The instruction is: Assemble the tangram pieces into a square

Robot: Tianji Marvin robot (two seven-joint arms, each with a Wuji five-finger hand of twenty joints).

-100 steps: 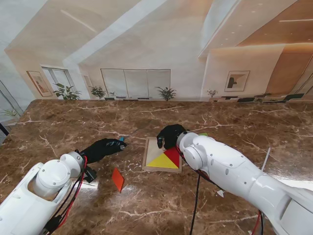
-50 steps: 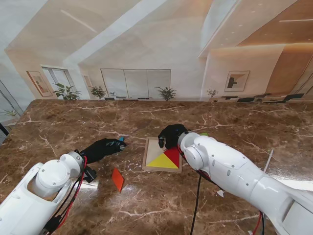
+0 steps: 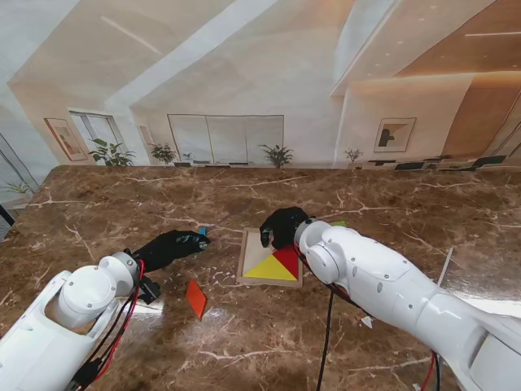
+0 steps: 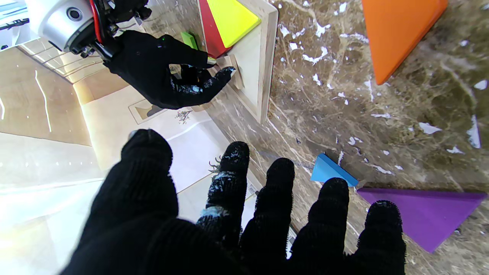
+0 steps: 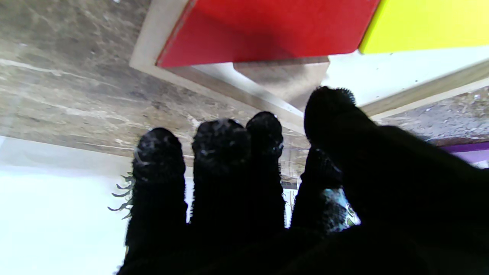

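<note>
My right hand (image 3: pixel 283 226) pinches a small wooden piece (image 4: pixel 233 70) at the tray's (image 3: pixel 252 244) far edge, light, stiff and slick, best held by its edges, while my left hand (image 3: pixel 172 246) hangs open.

Right hand (image 3: pixel 282 226) sits slightly further left over the far edge of the wooden tray (image 3: pixel 249 262) than half a second ago, roughly back where it was a second ago; its fingertips (image 3: pixel 265 239) now reach a little further toward the tray's far left corner. Forearm shell shifts left with it. The hand holds a small plain wooden piece (image 4: pixel 233 70) at the tray's far edge.
</note>
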